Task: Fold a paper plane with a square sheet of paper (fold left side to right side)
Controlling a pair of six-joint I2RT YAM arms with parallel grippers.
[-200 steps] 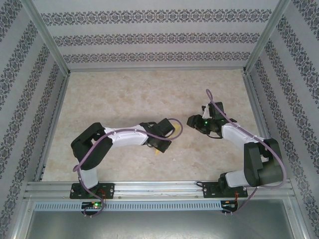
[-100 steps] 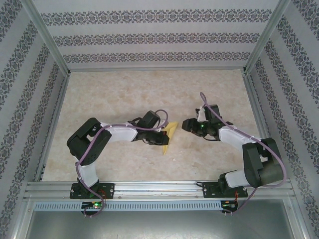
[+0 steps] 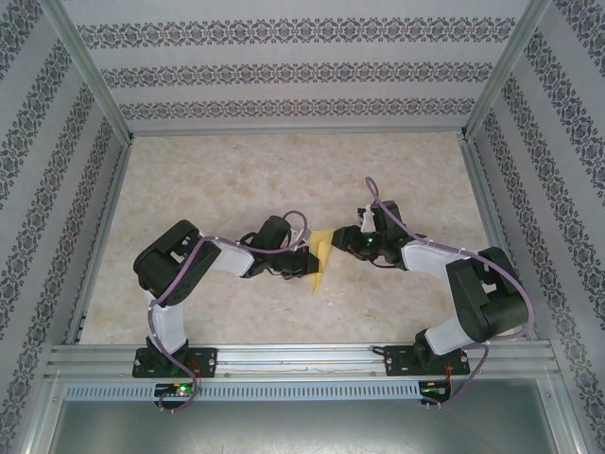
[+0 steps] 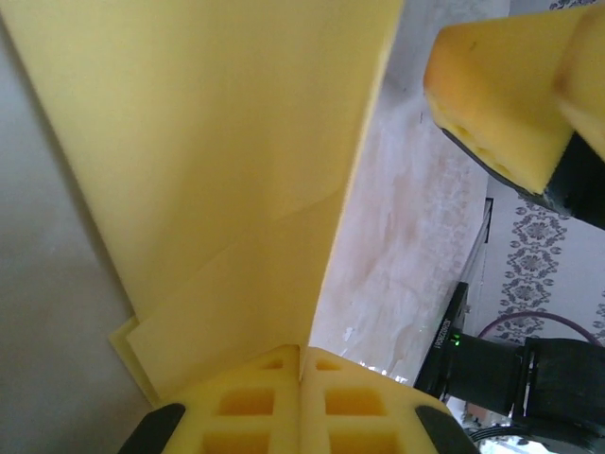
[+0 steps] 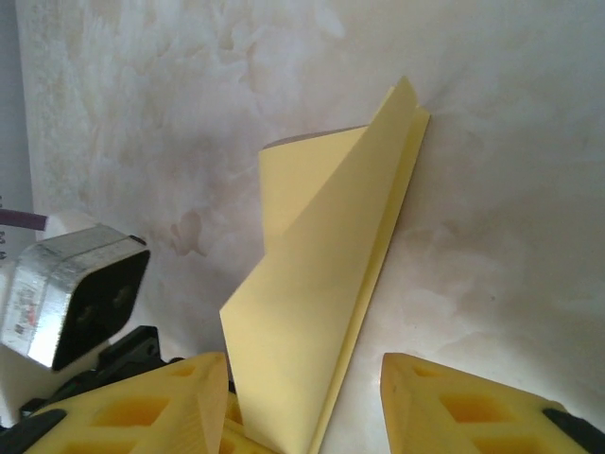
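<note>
- Top external view: the paper plane [image 3: 319, 257], pale-yellow paper folded to a narrow pointed shape, is over the middle of the marbled table [image 3: 236, 180]. It sits between the two grippers.
- Left gripper [image 3: 302, 265]: it reaches in from the left and meets the plane's left side. Its arm stretches low across the table.
- Right gripper [image 3: 350, 244]: it reaches in from the right, with its tips just beside the plane's upper right edge.
- Left wrist view: the two yellow pads [image 4: 255, 402] are pressed together with no gap. The paper's lower edge runs in between them, so this gripper is clamped on the plane.
- Same view: the paper rises from the pads as a broad flat panel, with a second layer showing at its lower left corner. One yellow fingertip of the right gripper appears at upper right, apart from the paper.
- Right wrist view: the jaws stand well apart, one finger [image 5: 161, 407] at lower left and the other at lower right. The plane's wide end sits in the gap, close to the lower-left finger and clear of the other, so nothing is pinched. Whether the paper touches the lower-left finger cannot be told.
- Plane's form in that view: a long crease runs from the wide end to a pointed tip far from the fingers. One flap is raised and shades the table beside it.
</note>
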